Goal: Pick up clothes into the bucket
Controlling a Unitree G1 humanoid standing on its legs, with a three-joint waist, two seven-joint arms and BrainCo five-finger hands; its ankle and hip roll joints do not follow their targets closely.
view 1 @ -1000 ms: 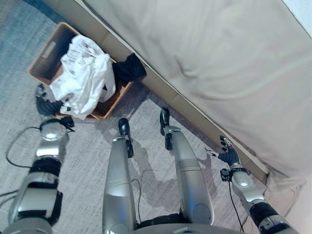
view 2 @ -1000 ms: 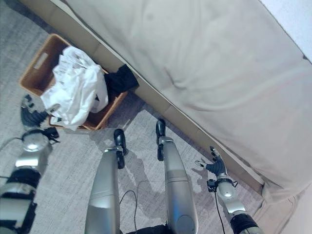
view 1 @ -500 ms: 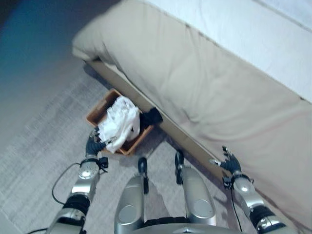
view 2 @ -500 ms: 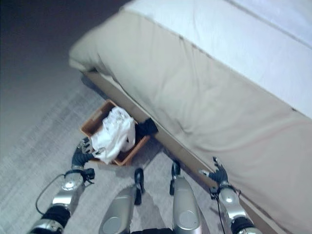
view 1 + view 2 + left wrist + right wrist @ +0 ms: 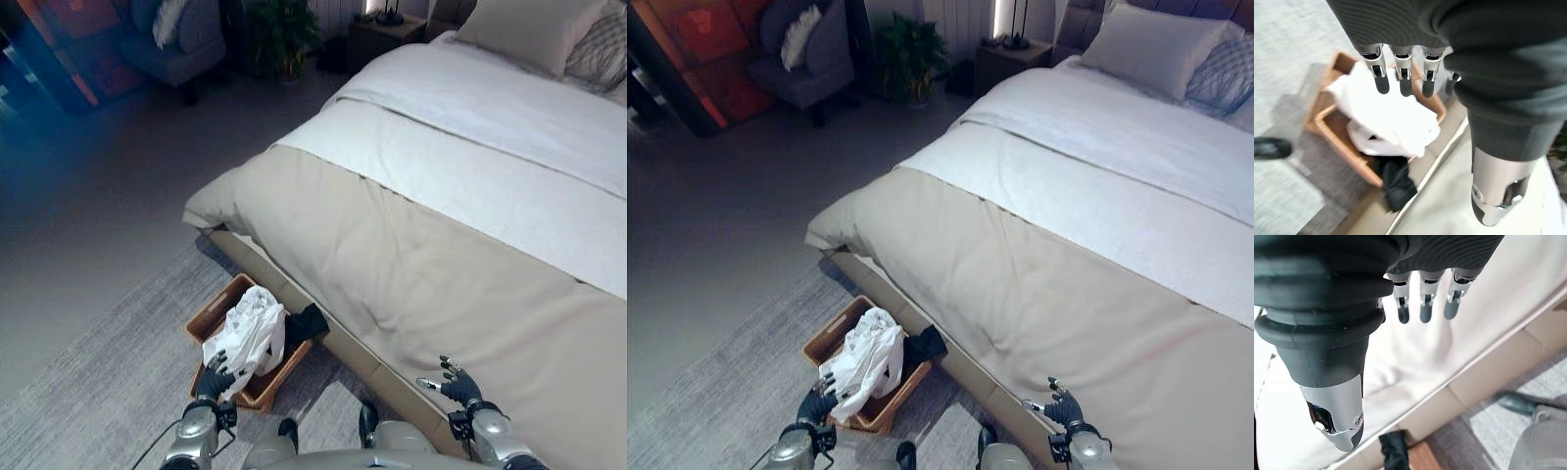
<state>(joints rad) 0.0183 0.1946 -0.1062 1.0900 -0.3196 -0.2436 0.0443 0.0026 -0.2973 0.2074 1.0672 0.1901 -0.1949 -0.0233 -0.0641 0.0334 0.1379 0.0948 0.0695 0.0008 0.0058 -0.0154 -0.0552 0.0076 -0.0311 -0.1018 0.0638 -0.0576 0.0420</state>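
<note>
A brown wicker basket [image 5: 210, 315] stands on the rug against the bed's side. A heap of white clothes [image 5: 250, 333] fills it and hangs over its near rim. A black garment [image 5: 307, 323] drapes over the basket's end by the bed. My left hand [image 5: 213, 380] hovers open just at the near rim, close to the white heap; in the left wrist view its fingers [image 5: 1403, 78] are straight above the white clothes [image 5: 1396, 117] and hold nothing. My right hand [image 5: 456, 385] is open beside the bed's beige cover, fingers [image 5: 1422, 303] spread and empty.
A big bed [image 5: 460, 225] with a beige cover, white sheet and pillows [image 5: 1146, 44] spans the right. The wooden bed base [image 5: 343, 348] runs behind the basket. A grey rug [image 5: 108, 372] lies underfoot. An armchair [image 5: 803, 54], a plant [image 5: 906, 54] and a nightstand stand far back.
The whole picture has shifted: the camera has lifted, so the room and bed top now show. Both hands stay open, the left by the basket, the right by the bed.
</note>
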